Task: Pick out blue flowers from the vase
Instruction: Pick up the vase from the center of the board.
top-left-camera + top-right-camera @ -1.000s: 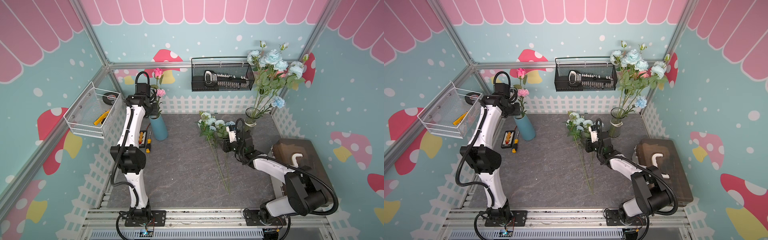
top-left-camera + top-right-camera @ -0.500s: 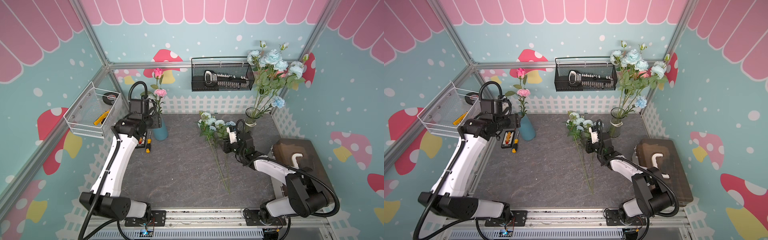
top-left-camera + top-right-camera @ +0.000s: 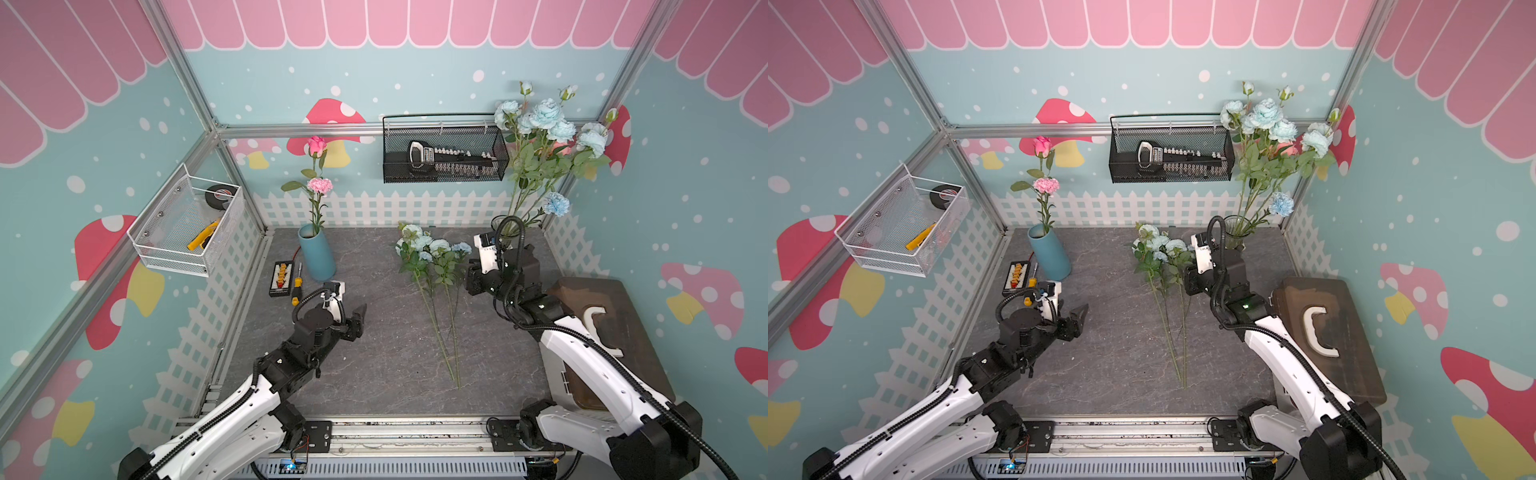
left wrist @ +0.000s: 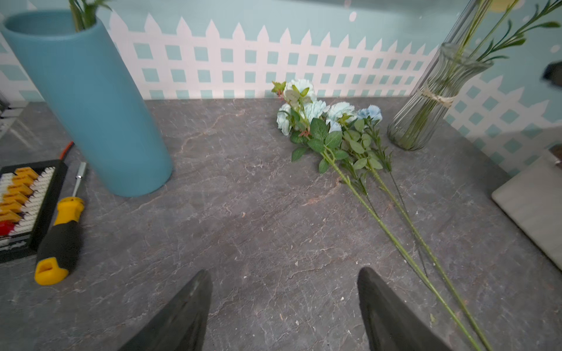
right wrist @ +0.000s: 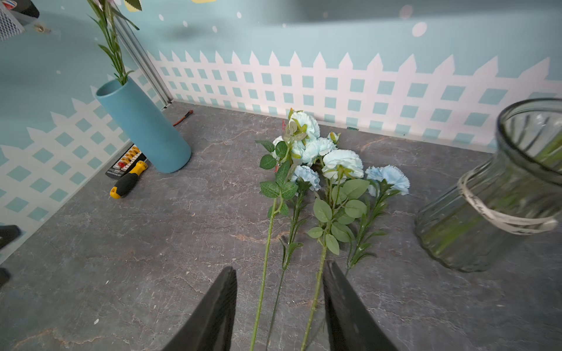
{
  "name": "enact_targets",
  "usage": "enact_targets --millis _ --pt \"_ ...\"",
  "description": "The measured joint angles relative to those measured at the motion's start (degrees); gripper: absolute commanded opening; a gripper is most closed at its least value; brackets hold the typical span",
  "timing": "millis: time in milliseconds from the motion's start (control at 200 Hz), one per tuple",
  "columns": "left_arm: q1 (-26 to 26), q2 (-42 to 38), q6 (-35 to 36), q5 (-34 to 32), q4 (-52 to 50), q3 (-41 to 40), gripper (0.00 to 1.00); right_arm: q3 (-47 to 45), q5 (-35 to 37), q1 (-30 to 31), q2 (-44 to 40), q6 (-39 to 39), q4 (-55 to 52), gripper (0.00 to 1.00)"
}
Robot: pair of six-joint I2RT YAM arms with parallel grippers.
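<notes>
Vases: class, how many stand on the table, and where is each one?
2. The blue vase stands at the back left, beside the screwdriver. The glass vase stands in the back right corner, holding tall blue flowers. None seems hidden.

The walls (image 3: 415,83) were pale teal with white dots and painted red mushrooms (image 3: 332,114). A pink scalloped band (image 3: 374,20) ran along their top. At their foot a white picket fence strip (image 3: 395,208) went around the grey stone-patterned worktop (image 3: 374,353). Silver aluminium bars (image 3: 291,129) framed the corners. A black wire mesh basket (image 3: 440,178) hung above the worktop's far edge, and a white wire mesh basket (image 3: 226,232) above its left edge. The light was soft and even.
</notes>
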Motion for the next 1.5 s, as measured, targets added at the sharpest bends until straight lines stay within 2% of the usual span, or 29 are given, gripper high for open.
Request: enact_targets --millis 130,220,360,450,700,1126,1501 --pt "-0.13 0.96 -0.15 1.68 13.68 -7.85 0.75 12.00 5.20 0.00 1.60 -3.26 -11.54 0.45" --pt "-0.13 2.05 -0.52 3.37 20.41 -12.31 0.75 21.40 10.29 0.00 5.51 -5.46 -18.43 0.39" --pt "-0.13 3.10 -0.46 6.49 25.35 -13.79 0.76 33.31 15.89 -1.16 14.80 -8.46 -25.90 0.35" --pt "-0.13 3.34 -0.50 7.72 28.33 -13.79 0.83 38.03 16.70 -3.17 20.90 -9.66 -29.57 0.35" --pt "-0.13 5.05 -0.46 9.42 30.47 -13.75 0.84 48.26 17.49 -8.24 35.15 -10.99 -39.28 0.35" --pt "-0.13 7.06 -0.46 10.19 30.49 -12.87 0.84 69.66 17.97 -15.26 51.36 -12.76 -49.11 0.38" --pt "-0.13 8.59 -0.46 10.19 30.49 -11.80 0.84 74.66 16.06 -16.09 59.54 -14.03 -52.87 0.41"
